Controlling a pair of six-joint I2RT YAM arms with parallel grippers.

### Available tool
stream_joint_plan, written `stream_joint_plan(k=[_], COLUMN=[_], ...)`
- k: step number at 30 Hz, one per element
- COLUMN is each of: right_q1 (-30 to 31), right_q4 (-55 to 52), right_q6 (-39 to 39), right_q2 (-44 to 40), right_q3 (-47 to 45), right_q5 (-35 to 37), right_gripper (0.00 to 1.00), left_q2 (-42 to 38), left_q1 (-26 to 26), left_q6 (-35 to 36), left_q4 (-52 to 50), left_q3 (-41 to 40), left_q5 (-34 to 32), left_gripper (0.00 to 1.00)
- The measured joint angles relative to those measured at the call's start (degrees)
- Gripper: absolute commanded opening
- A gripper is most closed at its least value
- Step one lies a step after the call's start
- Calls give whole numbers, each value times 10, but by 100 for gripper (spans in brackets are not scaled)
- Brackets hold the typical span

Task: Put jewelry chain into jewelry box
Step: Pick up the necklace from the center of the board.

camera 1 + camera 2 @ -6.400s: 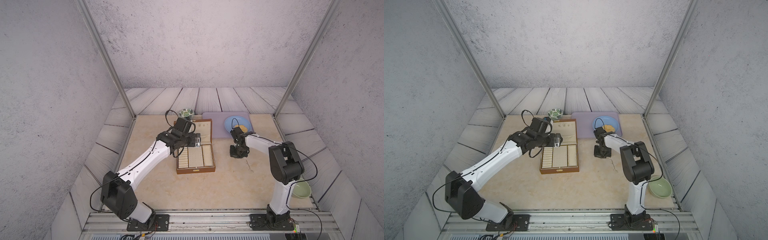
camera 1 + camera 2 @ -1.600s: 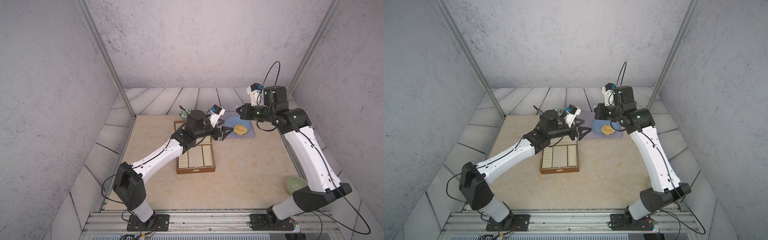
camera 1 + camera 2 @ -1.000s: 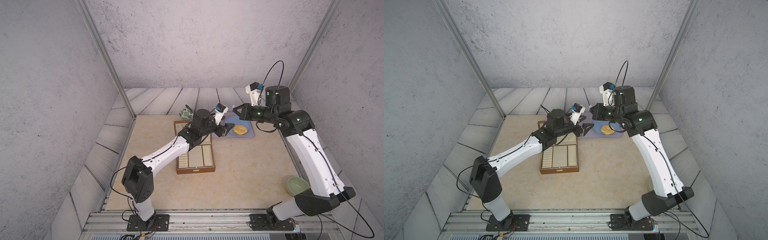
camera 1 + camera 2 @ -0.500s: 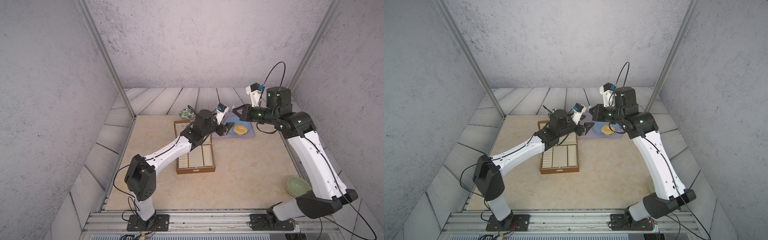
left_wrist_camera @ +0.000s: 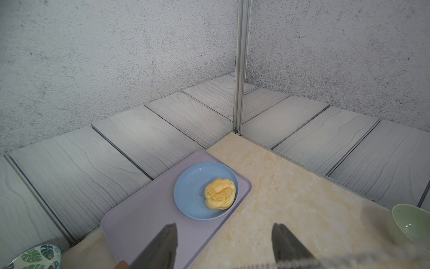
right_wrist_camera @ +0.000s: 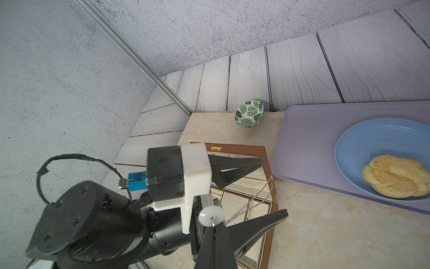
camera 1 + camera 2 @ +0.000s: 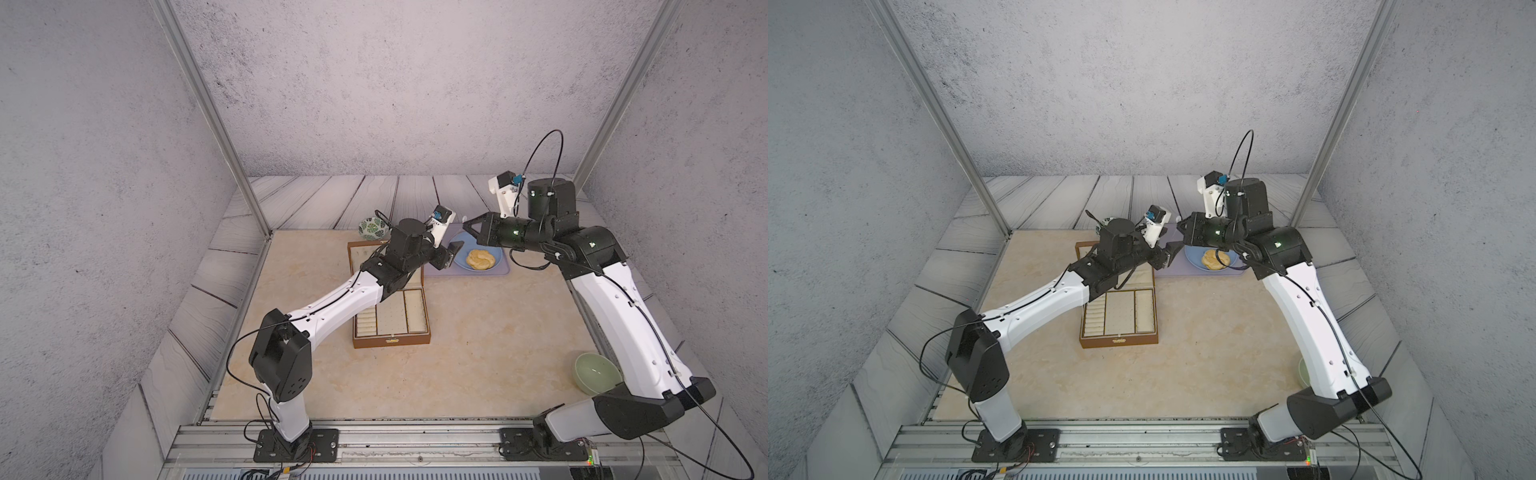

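Note:
My right gripper (image 6: 215, 226) hangs high over the back of the table, shut on the jewelry chain (image 6: 246, 202). The chain is thin and silvery, with a small pale round piece (image 6: 211, 215) at the gripped end, and it dangles from there. My left gripper (image 7: 452, 255) is raised just below and beside the right gripper (image 7: 466, 222). It stands open, its fingers (image 6: 237, 166) either side of the hanging chain. In the left wrist view the chain is a blur (image 5: 295, 264) by one finger. The brown jewelry box (image 7: 390, 340) lies open under the left arm, its cream compartments showing.
A lilac tray (image 7: 505, 269) at the back holds a blue plate (image 5: 193, 186) with a yellow pastry (image 7: 482, 259). A leaf-patterned bowl (image 7: 372, 228) stands behind the box. A pale green bowl (image 7: 596, 372) sits at the right edge beside the right arm.
My left gripper has crept a little further toward the right gripper and its jaws have narrowed slightly. The right arm has risen a long way, shut on the chain.

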Motion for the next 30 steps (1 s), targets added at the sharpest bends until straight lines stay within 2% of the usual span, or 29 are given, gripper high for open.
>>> stream_joint_plan(k=[13,20,23,30], right_q1=[0,0,0,0], right_q4=[10,12,12,12], right_q6=[0,0,0,0], right_q2=[-11,-11,-11,-11], right_q3=[-16,-16,-16,-16], right_q5=[15,16,20,21], right_gripper=[0,0,0,0], left_q2=[0,-4,-7,-11], left_q1=[0,0,0,0], left_q6=[10,10,9,8], left_q4=[9,21,25,29], left_q3=[-32,-32,-33,-36], left_q5=[-11,-6,-5,3], left_gripper=[60,51,44,48])
